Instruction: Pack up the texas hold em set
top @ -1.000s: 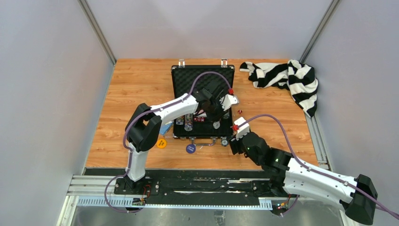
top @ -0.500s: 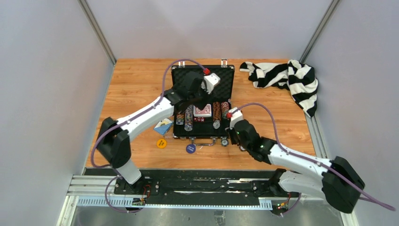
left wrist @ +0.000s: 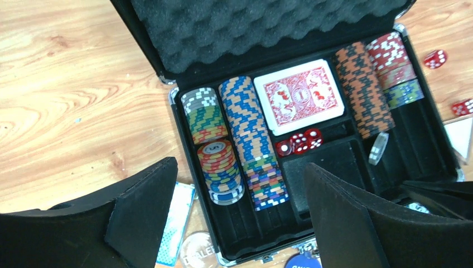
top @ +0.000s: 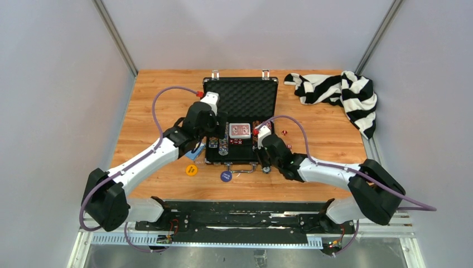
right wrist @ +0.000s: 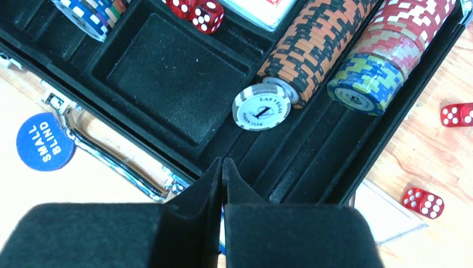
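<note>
We count one open black case (top: 245,97) in the middle of the counter (top: 156,111), toward the far edge. Inside are four rows of chips (left wrist: 251,139), one card deck (left wrist: 298,96) and three red dice (left wrist: 298,142). Two loose dice (right wrist: 454,114) lie toward the right edge, and two round buttons (top: 226,176) toward the near edge. Our left claw (left wrist: 241,167) is wide open, and our right claw (right wrist: 221,164) is pinched closed on nothing. Before, the left claw hung over the case's far half; now it is at its left side.

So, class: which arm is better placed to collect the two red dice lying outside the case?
Right. The right gripper, though shut, hangs by the loose dice; the left gripper sits across the case from them.
</note>
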Robot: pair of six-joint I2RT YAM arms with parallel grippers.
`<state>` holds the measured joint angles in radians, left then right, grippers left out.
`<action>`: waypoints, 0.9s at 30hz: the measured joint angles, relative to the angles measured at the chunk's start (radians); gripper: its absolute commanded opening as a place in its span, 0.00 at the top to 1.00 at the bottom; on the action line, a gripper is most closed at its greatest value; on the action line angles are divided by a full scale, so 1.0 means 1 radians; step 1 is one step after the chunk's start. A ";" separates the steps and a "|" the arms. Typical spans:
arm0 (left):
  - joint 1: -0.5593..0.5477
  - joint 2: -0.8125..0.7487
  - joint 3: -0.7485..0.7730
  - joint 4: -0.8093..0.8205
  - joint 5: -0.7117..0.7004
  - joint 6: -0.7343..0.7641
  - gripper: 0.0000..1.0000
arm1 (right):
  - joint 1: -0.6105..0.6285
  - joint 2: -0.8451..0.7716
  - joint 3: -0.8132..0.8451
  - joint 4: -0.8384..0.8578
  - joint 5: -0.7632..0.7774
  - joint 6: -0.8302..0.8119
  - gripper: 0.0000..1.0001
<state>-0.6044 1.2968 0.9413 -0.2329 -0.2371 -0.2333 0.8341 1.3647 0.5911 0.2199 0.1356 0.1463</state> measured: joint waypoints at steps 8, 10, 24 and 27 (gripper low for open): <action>-0.001 -0.036 -0.042 0.051 0.000 -0.007 0.11 | -0.026 0.101 0.054 0.024 -0.006 0.015 0.99; -0.001 -0.043 -0.064 0.057 0.003 -0.007 0.11 | -0.038 0.133 0.064 0.027 -0.009 0.019 0.99; -0.001 -0.060 -0.085 0.083 0.023 -0.010 0.11 | -0.087 0.234 0.108 0.056 -0.028 0.038 0.99; -0.001 -0.060 -0.085 0.084 0.030 -0.010 0.11 | -0.090 0.236 0.109 0.060 -0.034 0.039 0.99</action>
<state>-0.6052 1.2369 0.8562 -0.1490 -0.2070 -0.2432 0.7441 1.6009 0.7006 0.2798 0.1020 0.1848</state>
